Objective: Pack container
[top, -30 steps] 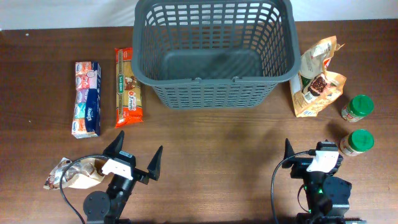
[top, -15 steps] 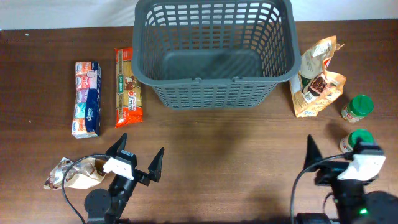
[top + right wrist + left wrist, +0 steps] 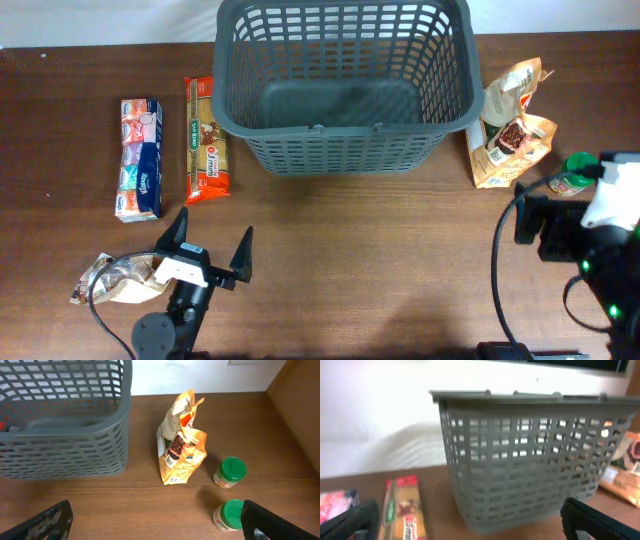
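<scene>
The container, a large dark grey lattice basket [image 3: 345,128], stands at the back middle and looks empty; it also shows in the left wrist view [image 3: 530,450] and the right wrist view [image 3: 60,435]. My left gripper [image 3: 215,230] is open and empty near the front left, well short of the basket; its fingers frame the left wrist view [image 3: 470,525]. My right gripper [image 3: 560,222] is raised at the right, open and empty [image 3: 155,527]. It is over the table beside two green-lidded jars [image 3: 230,472] [image 3: 229,515]. The nearer jar lies by its right finger.
An orange snack bag [image 3: 510,130] [image 3: 182,445] stands right of the basket. A pasta pack [image 3: 205,140] [image 3: 402,510] and a tissue pack [image 3: 140,158] lie left of it. A crumpled brown bag [image 3: 125,278] lies beside my left arm. One jar [image 3: 575,170] shows overhead.
My right arm has risen and swung right and toward the back, now covering the nearer jar in the overhead view. My left gripper has shifted slightly left.
</scene>
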